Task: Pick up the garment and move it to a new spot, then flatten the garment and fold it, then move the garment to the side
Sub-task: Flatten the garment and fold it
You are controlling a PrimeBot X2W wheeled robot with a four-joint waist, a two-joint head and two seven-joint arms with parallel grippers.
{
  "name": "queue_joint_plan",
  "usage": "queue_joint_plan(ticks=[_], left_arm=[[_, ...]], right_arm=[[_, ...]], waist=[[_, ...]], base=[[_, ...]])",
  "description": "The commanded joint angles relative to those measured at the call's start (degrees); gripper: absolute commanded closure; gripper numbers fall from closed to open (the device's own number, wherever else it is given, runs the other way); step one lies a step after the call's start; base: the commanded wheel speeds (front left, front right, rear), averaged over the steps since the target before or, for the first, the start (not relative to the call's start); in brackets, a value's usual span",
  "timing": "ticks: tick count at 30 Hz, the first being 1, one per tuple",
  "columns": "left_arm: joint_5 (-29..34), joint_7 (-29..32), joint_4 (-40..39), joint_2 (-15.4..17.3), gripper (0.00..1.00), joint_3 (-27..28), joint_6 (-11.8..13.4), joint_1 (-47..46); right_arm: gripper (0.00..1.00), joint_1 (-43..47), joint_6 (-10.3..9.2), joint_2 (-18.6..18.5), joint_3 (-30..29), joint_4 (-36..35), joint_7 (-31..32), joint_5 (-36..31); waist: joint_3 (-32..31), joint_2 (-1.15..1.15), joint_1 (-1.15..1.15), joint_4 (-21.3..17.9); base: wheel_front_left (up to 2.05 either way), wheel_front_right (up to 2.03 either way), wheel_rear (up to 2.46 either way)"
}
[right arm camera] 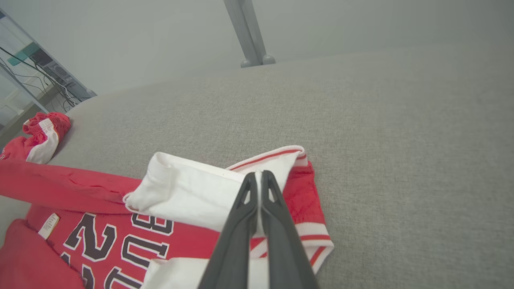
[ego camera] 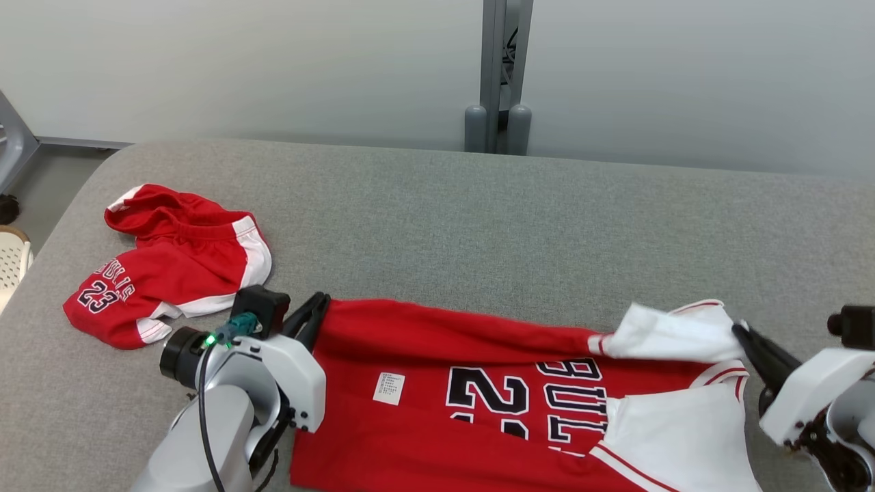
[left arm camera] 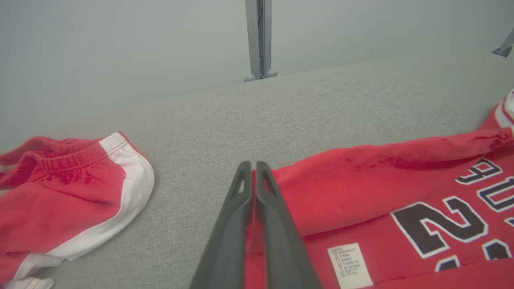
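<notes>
Garment point(ego camera: 437, 342) in left gripper point(ego camera: 311, 316); in right gripper point(ego camera: 742, 335)

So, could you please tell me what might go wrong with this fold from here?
The right end effector pinches only a white sleeve edge of the jersey near its fingertips, so the cloth might slip free. The red shorts lie close beside the left end effector, which could snag or drag them while moving.

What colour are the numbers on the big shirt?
The numbers on the shirt are black with white edges; clearest in left wrist view.
</notes>
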Motion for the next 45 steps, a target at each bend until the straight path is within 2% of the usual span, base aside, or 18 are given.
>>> queue_joint_plan(ticks=[1,11,17,27,41,42,43,45], left_arm=[[-0.4,0.6,-1.0,0.6,1.00,-0.4,-0.5,1.5],[-0.8,3.9,-6.4,3.1,1.00,-2.7,-1.1,6.3],[-0.9,5.1,-9.0,4.0,1.00,-3.1,-0.4,7.5],[-0.9,7.4,-12.5,6.1,1.00,-4.1,0.4,9.4],[-0.8,8.6,-13.2,7.4,1.00,-5.1,1.4,10.5],[-0.8,8.5,-13.1,7.4,0.95,-5.3,1.4,10.5],[-0.6,8.6,-12.9,7.4,0.89,-5.5,1.5,10.5],[-0.5,8.9,-12.7,7.3,0.79,-5.8,1.6,10.4]], right_arm=[[1.00,1.9,0.02,-1.1,0.6,-0.9,1.8,1.0],[1.00,4.7,0.02,-4.5,1.4,-7.3,10.3,3.1],[1.00,5.3,0.02,-6.3,0.3,-9.5,13.3,3.5],[1.00,7.4,0.02,-9.7,-1.3,-14.5,24.9,6.8],[1.00,11.0,0.02,-11.5,-4.7,-18.1,31.1,7.7],[0.62,11.4,0.02,-11.3,-5.1,-17.5,31.6,8.2],[0.00,11.9,0.02,-11.2,-5.2,-16.8,32.7,8.6],[0.00,12.3,0.02,-10.8,-5.4,-16.7,34.3,8.8]], waist=[[-0.6,0.00,0.00,0.1],[-1.4,0.00,0.00,-0.6],[-1.3,0.00,0.00,-0.6],[-0.8,0.00,0.00,-0.6],[-0.6,0.00,0.00,-0.6],[-0.6,0.00,0.00,-0.6],[-0.7,0.00,0.00,-0.6],[-0.8,0.00,0.00,-0.5]], base=[[0.00,0.00,0.00],[0.00,0.00,0.00],[0.00,0.00,0.00],[0.00,0.00,0.00],[0.00,0.00,0.00],[0.00,0.00,0.00],[0.00,0.00,0.00],[0.00,0.00,0.00]])
